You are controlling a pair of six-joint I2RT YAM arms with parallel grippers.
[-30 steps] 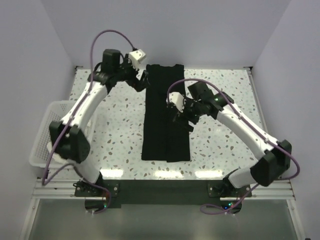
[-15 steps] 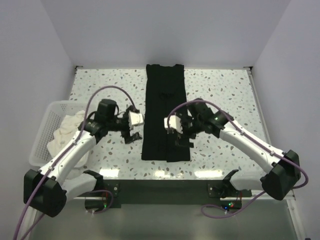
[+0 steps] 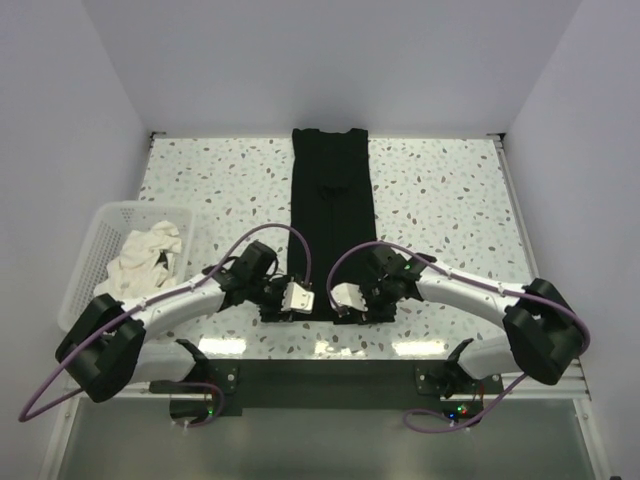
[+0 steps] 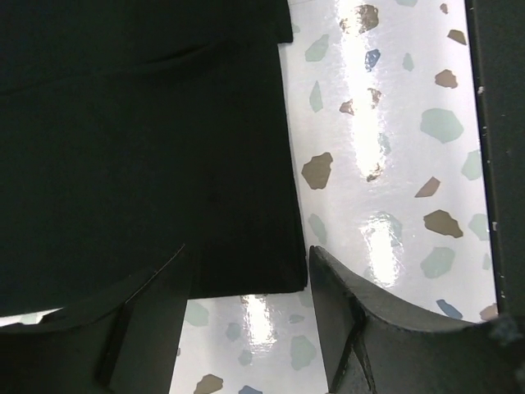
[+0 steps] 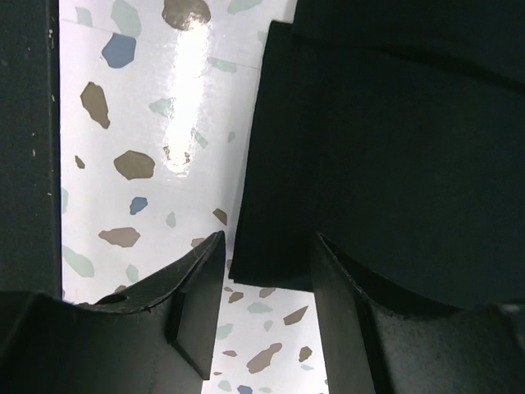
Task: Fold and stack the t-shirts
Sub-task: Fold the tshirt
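The black t-shirt (image 3: 332, 200) lies in a long folded strip down the middle of the table (image 3: 450, 200). At its near corners sit the left gripper (image 4: 246, 271) and the right gripper (image 5: 267, 254), fingers apart, cloth in between. The white t-shirt (image 3: 140, 255) is in the basket (image 3: 85, 270).

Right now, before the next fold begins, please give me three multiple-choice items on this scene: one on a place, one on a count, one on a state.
1. Where is the white t-shirt? A on the floor; B in the basket; C over an arm.
2. How many t-shirts lie on the table? A one; B two; C three.
3. How do the left gripper's jaws stand? A shut empty; B shut on the basket; C apart.
Answers: B, it lies crumpled inside the basket; A, only the black t-shirt lies there; C, its fingers stand either side of the shirt's near corner.
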